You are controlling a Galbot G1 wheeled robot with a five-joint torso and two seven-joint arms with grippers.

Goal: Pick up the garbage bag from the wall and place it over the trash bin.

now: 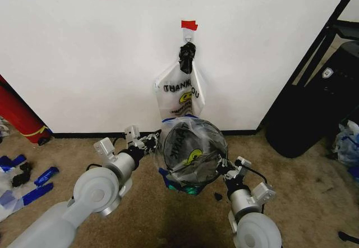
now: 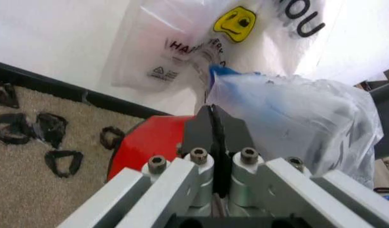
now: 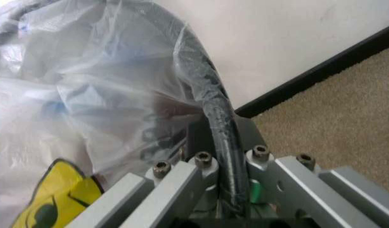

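Observation:
The garbage bag (image 1: 190,147), see-through with blue patches and a yellow smiley, is stretched over the mouth of the trash bin, which stands on the carpet below the wall (image 1: 84,46). In the left wrist view the bin's red base (image 2: 150,142) shows beside the bag (image 2: 289,114). My left gripper (image 1: 152,141) is at the bin's left side, its fingers (image 2: 204,128) shut beside the bag. At the bin's right side my right gripper (image 1: 224,166) is shut on the plastic (image 3: 86,95) wrapped over the black rim (image 3: 213,104).
A clear "THANK YOU" bag (image 1: 179,91) hangs from the hook (image 1: 188,35) under red tape (image 1: 189,24). A big red cylinder (image 1: 19,116) leans at the left, with blue scraps (image 1: 39,183) on the carpet. A black case (image 1: 314,108) stands at the right.

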